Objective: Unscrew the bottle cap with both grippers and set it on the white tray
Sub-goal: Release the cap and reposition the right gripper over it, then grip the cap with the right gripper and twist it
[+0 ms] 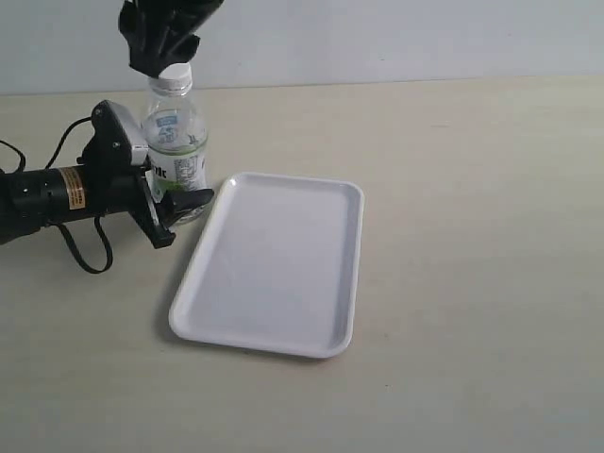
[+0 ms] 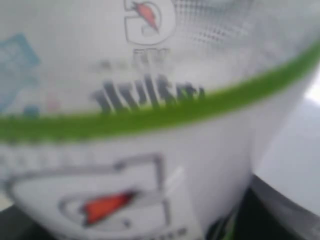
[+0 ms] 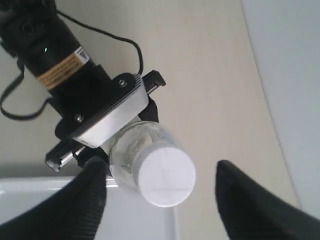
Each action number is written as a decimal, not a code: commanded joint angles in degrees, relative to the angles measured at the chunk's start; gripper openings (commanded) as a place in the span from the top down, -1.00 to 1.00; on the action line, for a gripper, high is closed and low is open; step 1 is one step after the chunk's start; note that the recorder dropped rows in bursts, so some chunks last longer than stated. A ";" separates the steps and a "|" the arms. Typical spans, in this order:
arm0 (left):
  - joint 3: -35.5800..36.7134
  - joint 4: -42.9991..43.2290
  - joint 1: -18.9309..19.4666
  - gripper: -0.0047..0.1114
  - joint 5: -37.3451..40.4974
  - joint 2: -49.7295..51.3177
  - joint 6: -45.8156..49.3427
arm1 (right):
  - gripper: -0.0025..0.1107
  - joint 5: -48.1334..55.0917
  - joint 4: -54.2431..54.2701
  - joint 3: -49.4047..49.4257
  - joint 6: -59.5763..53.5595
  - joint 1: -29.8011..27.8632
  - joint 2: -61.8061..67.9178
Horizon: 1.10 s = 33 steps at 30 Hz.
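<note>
The bottle [image 1: 176, 142] stands upright just left of the white tray [image 1: 274, 264], with the bottle cap [image 1: 176, 75] on its neck. My left gripper [image 1: 170, 177] comes in from the left and is shut on the bottle's labelled body. That label [image 2: 150, 125] fills the left wrist view, blurred. My right gripper [image 1: 166, 45] hangs directly over the cap. In the right wrist view the cap [image 3: 166, 173] sits between the black fingers [image 3: 85, 200], with a gap on each side; the right gripper [image 3: 165, 200] is open. The left gripper [image 3: 100, 105] shows there to the upper left of the bottle [image 3: 131, 150].
A black cable [image 1: 80, 250] loops on the table in front of the left arm. The tray's corner [image 3: 140, 220] lies right beside the bottle's base. Bare beige table [image 1: 472, 236] stretches to the right of the tray.
</note>
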 commanded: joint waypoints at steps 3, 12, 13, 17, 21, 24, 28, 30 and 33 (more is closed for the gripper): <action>0.05 -0.54 -0.30 0.92 -0.63 -0.78 1.88 | -0.29 1.35 0.08 -0.09 20.86 -0.14 -0.17; 0.05 -0.97 -0.30 0.92 -0.63 -0.78 1.89 | -0.26 0.75 -5.83 -0.09 28.52 -0.14 3.11; 0.05 -1.06 -0.30 0.92 -0.82 -0.78 1.89 | -0.26 0.52 -6.36 -0.09 28.52 -0.14 3.38; 0.05 -1.20 -0.30 0.92 -1.02 -0.78 1.89 | -0.22 -0.83 -6.36 -0.09 28.52 -0.14 3.69; 0.05 -1.40 -0.30 0.92 -1.02 -0.78 1.89 | -0.15 -1.23 -6.36 -0.09 28.52 -0.14 3.69; 0.05 -1.40 -0.30 0.92 -1.02 -0.78 1.89 | -0.10 -1.32 -5.96 -0.09 28.52 -0.14 3.69; 0.05 -1.40 -0.30 0.92 -1.02 -0.78 1.89 | -0.01 -1.72 -5.85 -0.09 28.52 -0.14 3.69; 0.05 -1.40 -0.30 0.92 -1.02 -0.78 1.89 | 0.07 -1.72 -5.85 -0.09 28.39 -0.14 3.69; 0.05 -1.40 -0.30 0.92 -1.02 -0.78 1.89 | 0.37 -1.72 -5.85 -0.09 28.32 -0.14 3.69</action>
